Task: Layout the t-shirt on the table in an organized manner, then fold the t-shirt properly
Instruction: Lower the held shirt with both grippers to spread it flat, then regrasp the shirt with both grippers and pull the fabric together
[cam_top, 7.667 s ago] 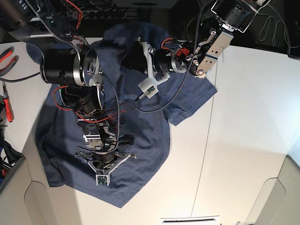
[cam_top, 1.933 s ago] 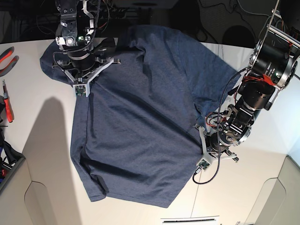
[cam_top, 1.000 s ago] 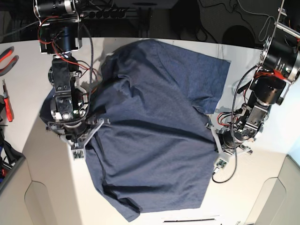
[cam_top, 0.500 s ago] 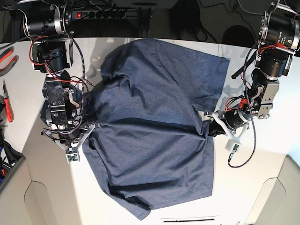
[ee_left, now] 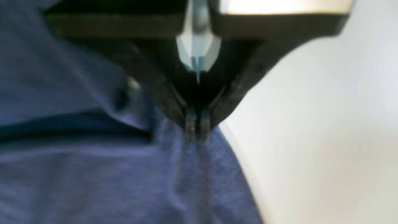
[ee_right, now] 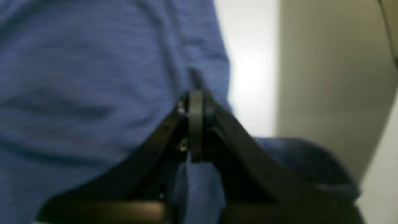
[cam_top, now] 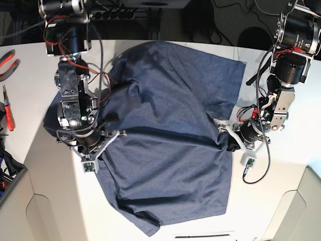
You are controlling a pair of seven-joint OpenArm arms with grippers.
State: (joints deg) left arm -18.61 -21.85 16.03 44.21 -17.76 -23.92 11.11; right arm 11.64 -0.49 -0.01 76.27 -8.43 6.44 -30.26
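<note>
The navy-blue t-shirt (cam_top: 170, 145) lies spread and wrinkled over the white table (cam_top: 30, 165), with a crease pulled taut across its middle between the two grippers. In the base view my right gripper (cam_top: 94, 145) is at the shirt's left edge. The right wrist view shows this right gripper (ee_right: 194, 104) shut on a pinch of the t-shirt (ee_right: 93, 77). My left gripper (cam_top: 228, 140) is at the shirt's right edge. Seen from the left wrist, the left gripper (ee_left: 196, 130) is shut on the edge of the t-shirt (ee_left: 108, 174), beside bare table (ee_left: 326, 124).
Red-handled pliers (cam_top: 7, 60) and another red tool (cam_top: 8, 113) lie at the table's left edge. Cables and a power strip (cam_top: 120, 15) run along the back. A grey angled panel (cam_top: 301, 211) sits at the front right corner, and a thin dark strip (cam_top: 203, 234) at the front edge.
My right gripper has moved a little to the left, to the shirt's left edge. The left gripper has moved a long way, down to the shirt's right edge. Both stay shut on the shirt.
</note>
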